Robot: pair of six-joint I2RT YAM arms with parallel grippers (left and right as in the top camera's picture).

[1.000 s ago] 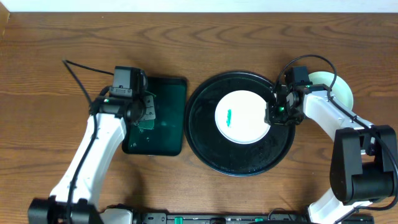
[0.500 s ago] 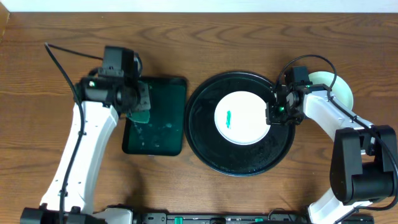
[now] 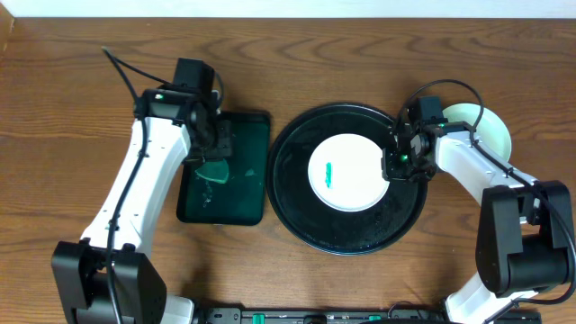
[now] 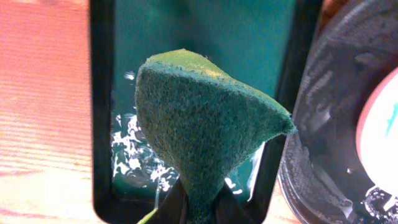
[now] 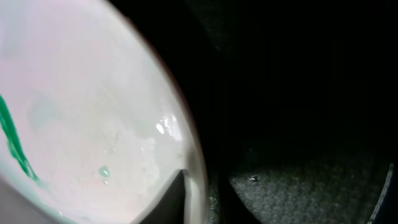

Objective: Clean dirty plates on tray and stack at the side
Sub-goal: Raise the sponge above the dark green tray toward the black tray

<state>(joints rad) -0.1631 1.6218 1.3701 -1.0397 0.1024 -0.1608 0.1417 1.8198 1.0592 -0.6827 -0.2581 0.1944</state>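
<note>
Left wrist view: the left gripper (image 4: 198,208) pinches a green scouring sponge (image 4: 199,124), which fans out ahead of its fingers over the wet dark green tray (image 4: 102,124), probably wetted for scrubbing. The right gripper (image 3: 393,165) clamps the smeared plate (image 3: 355,171) by its rim, steadying it on the black tray (image 3: 297,207). Since half a second ago, the left gripper has shifted toward the plate, while the right one has held its place.

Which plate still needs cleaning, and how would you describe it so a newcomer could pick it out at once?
Find the large round black tray just right of the table's middle. The plate lying inside it is the one, round and white. Unlike the other plate, which rests on bare wood beyond the tray's right rim, it carries a short green smear left of its centre.
</note>
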